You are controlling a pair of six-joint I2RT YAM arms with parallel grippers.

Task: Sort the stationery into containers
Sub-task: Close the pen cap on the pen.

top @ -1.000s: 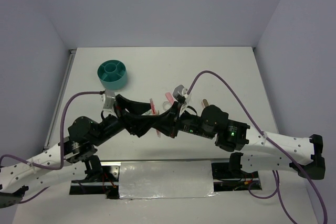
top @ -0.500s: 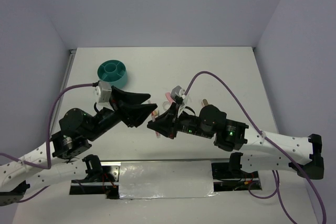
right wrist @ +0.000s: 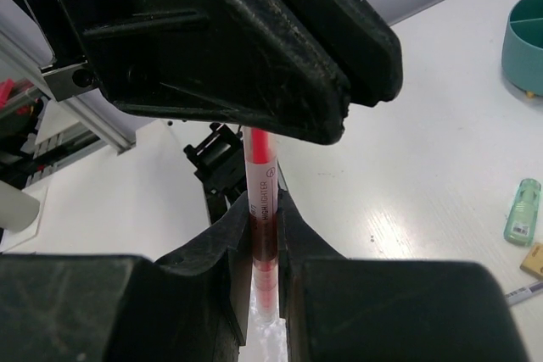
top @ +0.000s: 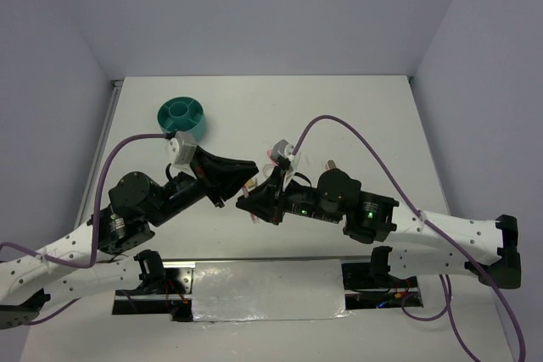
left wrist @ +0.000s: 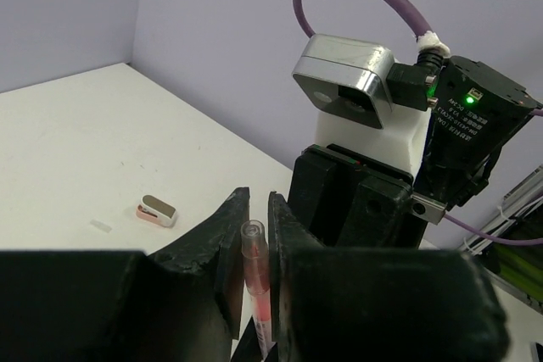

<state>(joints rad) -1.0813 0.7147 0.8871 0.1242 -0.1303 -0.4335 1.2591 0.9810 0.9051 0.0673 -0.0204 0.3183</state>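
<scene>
Pink-red plastic highlighter pen (right wrist: 260, 167) is pinched in our right gripper (right wrist: 261, 209) over the white table (top: 356, 116), while our left gripper (left wrist: 257, 203) flanks its other end so closely that we cannot tell contact, and the round teal plastic organizer (top: 182, 131) stands well beyond, far left.

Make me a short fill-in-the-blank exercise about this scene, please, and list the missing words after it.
1. The right fingers are shut on a pen printed with the word ___.
2. The capped end of that pen stands ___ the left fingers.
3. ___ pair of fingers touches the teal organizer, which stands on the table.

Missing words: HIGHLIGHTER; between; Neither
</scene>
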